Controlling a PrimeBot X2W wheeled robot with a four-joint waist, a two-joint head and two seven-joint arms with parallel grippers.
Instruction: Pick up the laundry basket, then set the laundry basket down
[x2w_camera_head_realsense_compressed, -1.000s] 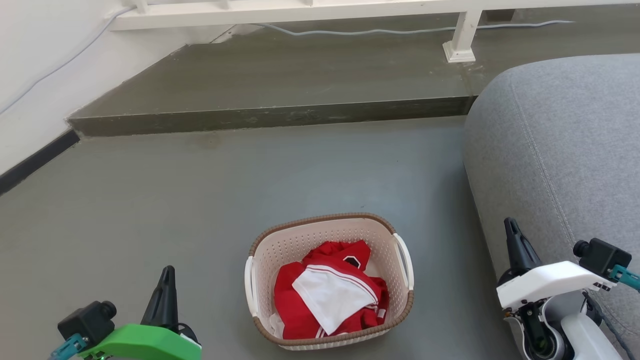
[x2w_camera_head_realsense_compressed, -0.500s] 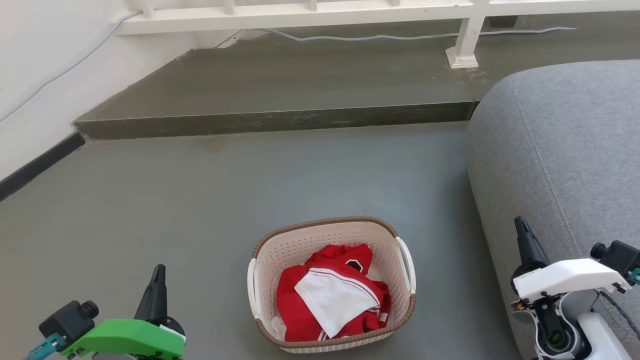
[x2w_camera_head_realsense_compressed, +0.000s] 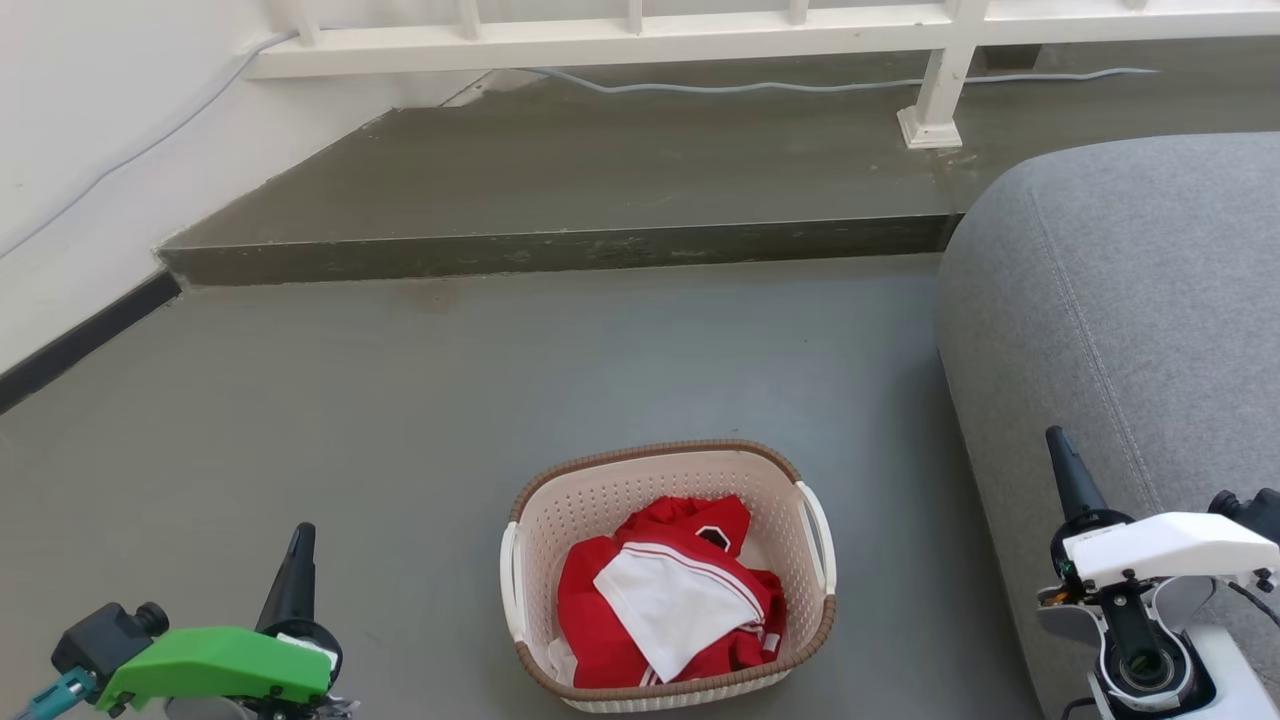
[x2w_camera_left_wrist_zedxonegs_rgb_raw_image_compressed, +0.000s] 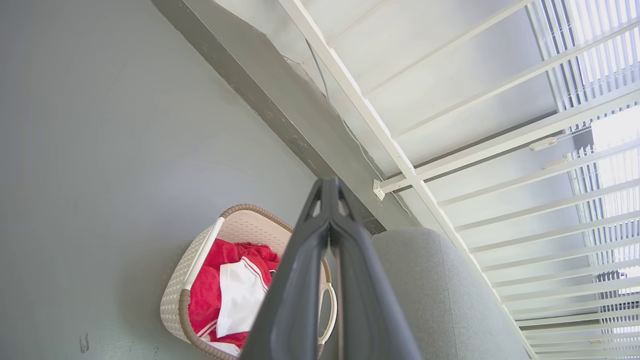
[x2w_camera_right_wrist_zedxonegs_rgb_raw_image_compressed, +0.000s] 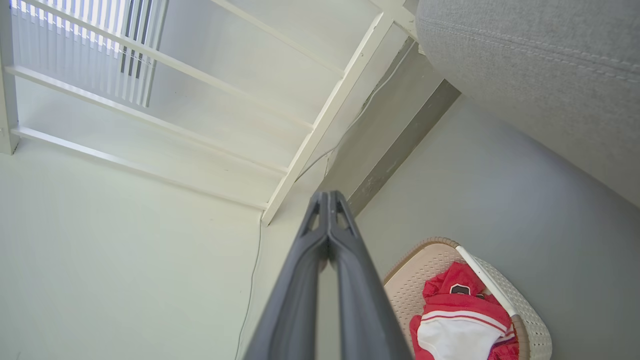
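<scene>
The laundry basket (x2w_camera_head_realsense_compressed: 570, 490) stands on the grey floor at the bottom centre of the head view, cream with a brown rim and white side handles. Red and white clothing (x2w_camera_head_realsense_compressed: 665, 590) lies inside it. My left gripper (x2w_camera_head_realsense_compressed: 298, 535) is well to the basket's left, shut with nothing held. My right gripper (x2w_camera_head_realsense_compressed: 1056, 440) is to its right, beside the sofa, shut and empty too. In the left wrist view the basket (x2w_camera_left_wrist_zedxonegs_rgb_raw_image_compressed: 182, 295) sits behind my shut left gripper (x2w_camera_left_wrist_zedxonegs_rgb_raw_image_compressed: 329, 186). In the right wrist view the basket (x2w_camera_right_wrist_zedxonegs_rgb_raw_image_compressed: 415, 285) is at the lower right of my shut right gripper (x2w_camera_right_wrist_zedxonegs_rgb_raw_image_compressed: 328, 197).
A grey sofa (x2w_camera_head_realsense_compressed: 1130, 320) fills the right side, close to my right arm. A raised floor step (x2w_camera_head_realsense_compressed: 550, 248) runs across behind the basket, with a white railing (x2w_camera_head_realsense_compressed: 700, 25) and a cable (x2w_camera_head_realsense_compressed: 720, 87) beyond. A wall with dark skirting (x2w_camera_head_realsense_compressed: 80, 335) stands at the left.
The whole head picture has shifted down slightly, so the camera has moved. Both grippers sit further outward in the view. The basket keeps its place on the floor.
</scene>
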